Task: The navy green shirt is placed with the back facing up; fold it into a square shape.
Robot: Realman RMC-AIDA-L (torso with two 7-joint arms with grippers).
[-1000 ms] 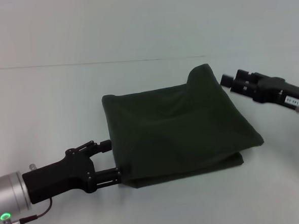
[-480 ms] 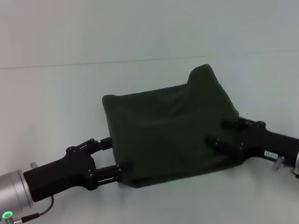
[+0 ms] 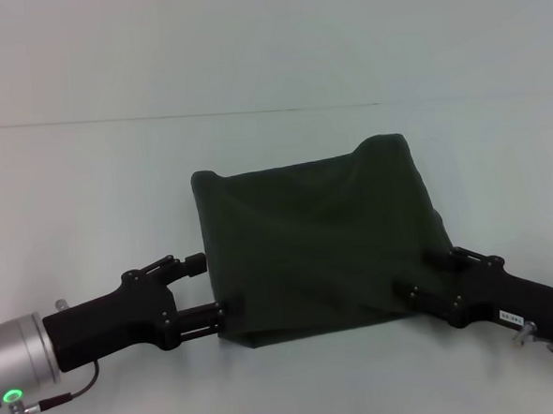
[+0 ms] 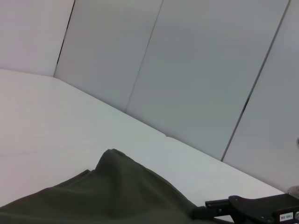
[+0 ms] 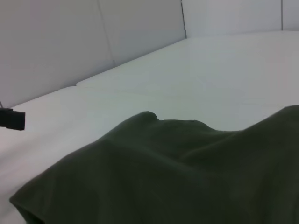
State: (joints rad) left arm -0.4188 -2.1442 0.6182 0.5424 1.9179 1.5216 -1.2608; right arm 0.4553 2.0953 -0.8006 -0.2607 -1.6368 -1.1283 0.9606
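Shirt (image 3: 321,242), navy green and folded into a rough rectangle, is lying mid-tabletop (image 3: 87,181) in the head view; the left tool (image 3: 211,291) is sitting spread at its near left corner; the right tool (image 3: 431,277) is sitting spread at its near right edge; the left wrist view is showing a raised fabric peak (image 4: 112,156) and the far right tool (image 4: 210,211); the right wrist view is showing rumpled cloth (image 5: 187,172) filling the foreground.

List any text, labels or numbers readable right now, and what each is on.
Small white label on the right arm: characters too small to read.
The same label in the left wrist view: also unreadable.
Navy green shirt: plain, no print.
Left arm: no text visible.
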